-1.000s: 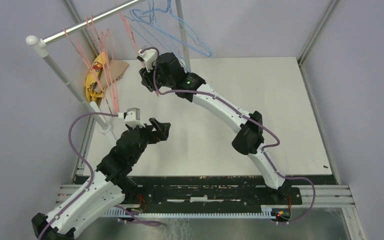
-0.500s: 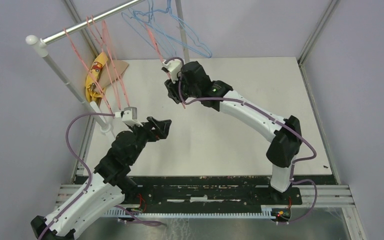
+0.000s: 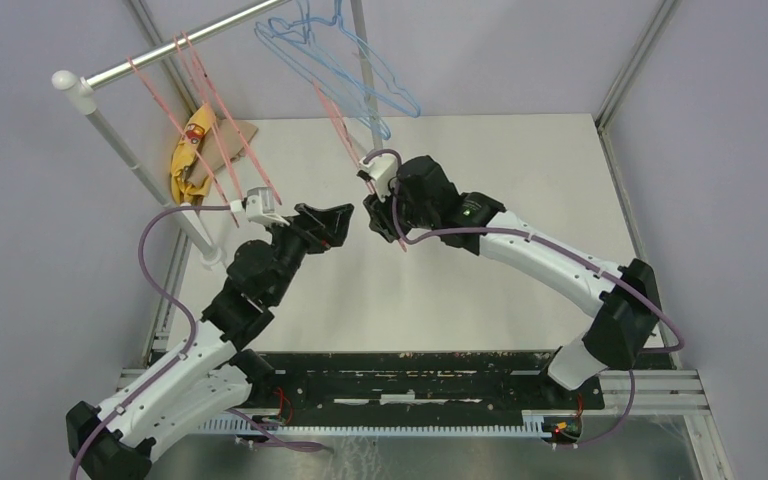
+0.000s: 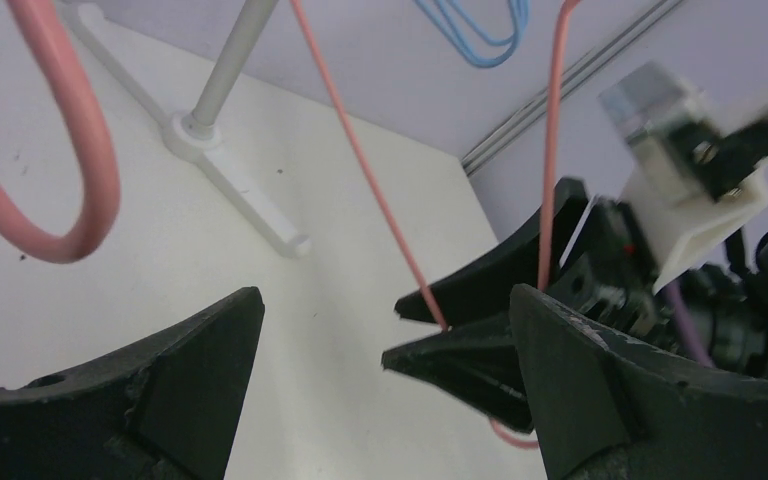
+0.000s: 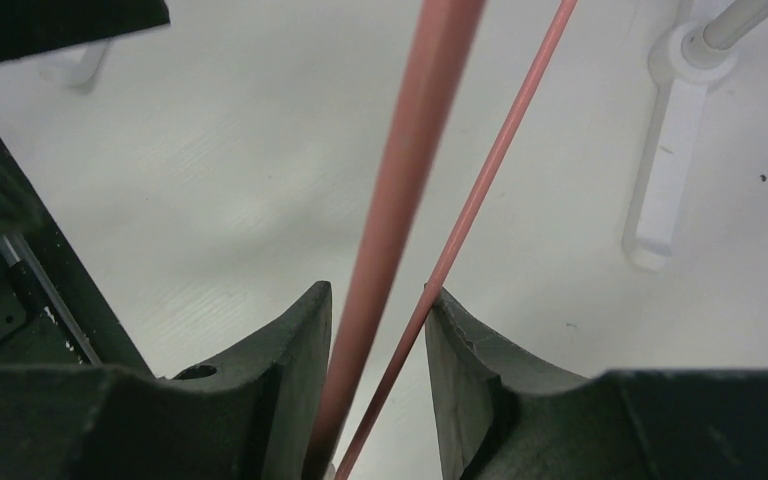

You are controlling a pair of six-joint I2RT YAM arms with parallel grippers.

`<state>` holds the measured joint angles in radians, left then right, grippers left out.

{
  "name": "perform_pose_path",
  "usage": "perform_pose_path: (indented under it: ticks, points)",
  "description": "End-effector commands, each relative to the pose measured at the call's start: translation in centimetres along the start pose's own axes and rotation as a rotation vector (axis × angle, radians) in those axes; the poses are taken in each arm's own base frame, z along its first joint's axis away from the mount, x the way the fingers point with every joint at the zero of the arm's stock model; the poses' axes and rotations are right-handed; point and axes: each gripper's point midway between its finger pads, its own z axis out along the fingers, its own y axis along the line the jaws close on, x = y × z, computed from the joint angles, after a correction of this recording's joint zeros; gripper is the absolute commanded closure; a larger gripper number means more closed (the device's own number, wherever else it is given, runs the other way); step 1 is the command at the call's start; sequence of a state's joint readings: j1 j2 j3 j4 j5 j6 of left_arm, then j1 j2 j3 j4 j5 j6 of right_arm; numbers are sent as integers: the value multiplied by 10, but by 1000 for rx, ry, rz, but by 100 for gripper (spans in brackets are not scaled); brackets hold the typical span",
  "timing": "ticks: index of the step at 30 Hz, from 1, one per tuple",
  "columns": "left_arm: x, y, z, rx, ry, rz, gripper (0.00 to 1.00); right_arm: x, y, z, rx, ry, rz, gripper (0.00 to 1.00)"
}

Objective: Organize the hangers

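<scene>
- Pink hanger (image 3: 338,122) has been carried by the right gripper (image 3: 375,215) away from the rail (image 3: 190,45) toward the middle of the table, so I think a handover is prepared.
- Right gripper is almost closed, pinching the hanger's wire.
- Left gripper (image 3: 330,222) has come near it, wide open, holding nothing.

Rack and clutter on my counter (image 3: 500,170)
A silver rail (image 3: 110,73) topped a white pole (image 3: 140,171); beyond it, something yellow (image 3: 188,150) lay touching brown cardboard (image 3: 242,135).
</scene>
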<state>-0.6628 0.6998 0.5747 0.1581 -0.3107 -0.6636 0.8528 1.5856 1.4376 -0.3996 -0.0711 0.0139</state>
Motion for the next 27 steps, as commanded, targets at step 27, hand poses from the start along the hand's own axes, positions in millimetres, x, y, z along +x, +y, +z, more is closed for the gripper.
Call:
perform_pose_path:
  ticks: [27]
  points:
    - [-72, -80, 36, 218, -222, -169, 7, 31, 66, -30, -189, 33, -53, 99]
